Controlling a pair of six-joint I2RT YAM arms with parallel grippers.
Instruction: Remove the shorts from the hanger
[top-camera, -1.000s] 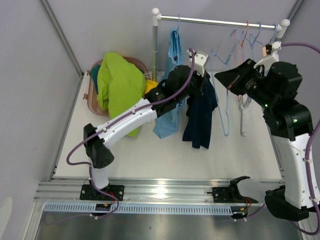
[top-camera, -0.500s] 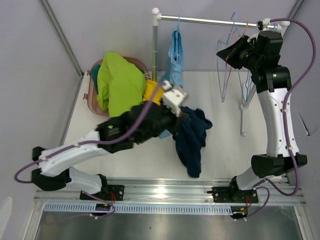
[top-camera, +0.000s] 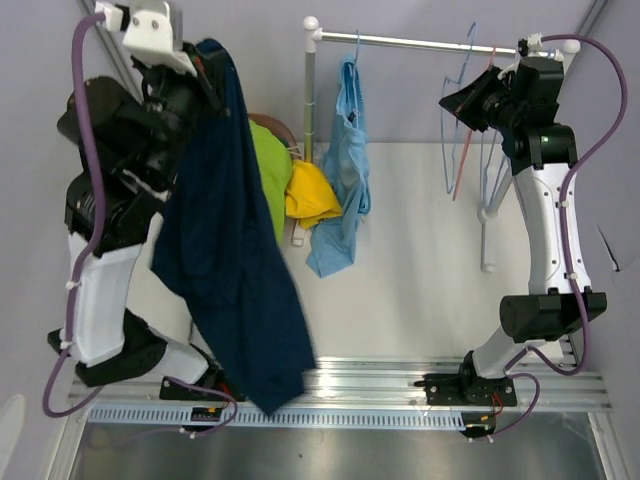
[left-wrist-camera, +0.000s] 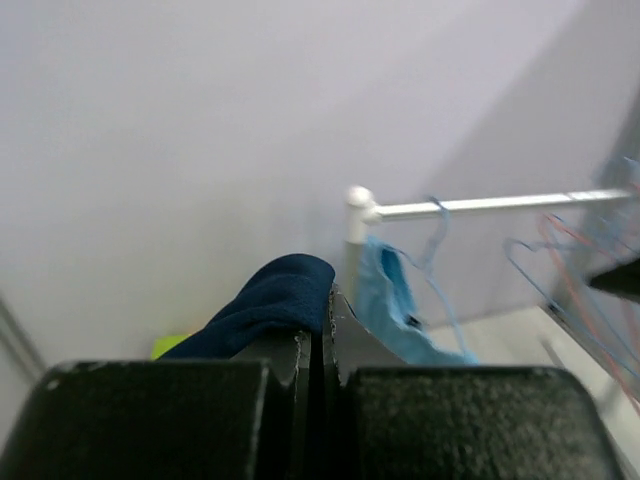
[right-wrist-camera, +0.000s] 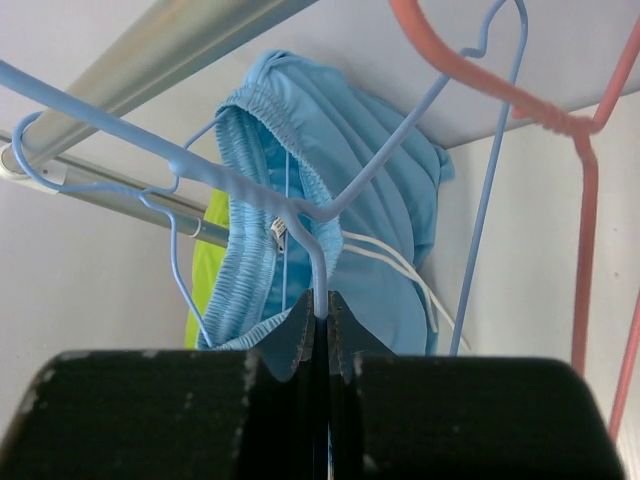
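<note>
My left gripper (top-camera: 203, 62) is raised high at the far left, shut on the waist end of the navy shorts (top-camera: 235, 270). They hang from it in a long drape down to the near rail. In the left wrist view the navy cloth (left-wrist-camera: 272, 295) bulges over the closed jaws (left-wrist-camera: 322, 305). The light blue shorts (top-camera: 345, 170) hang from a blue hanger on the rail (top-camera: 430, 42). My right gripper (top-camera: 447, 101) is up by the rail's right end. It is shut on the wire of a bare light blue hanger (right-wrist-camera: 250, 190).
Lime green shorts (top-camera: 268, 170) and yellow shorts (top-camera: 312, 192) lie heaped in a brown basket (top-camera: 275, 122) at the back left. A red hanger (right-wrist-camera: 560, 120) and another blue one hang beside my right gripper. The rack's post (top-camera: 310, 100) stands just right of the basket.
My left arm has swung from low over the table up to the far left, carrying the navy shorts clear of the rack. The right gripper has stayed by the rail holding the hanger.
</note>
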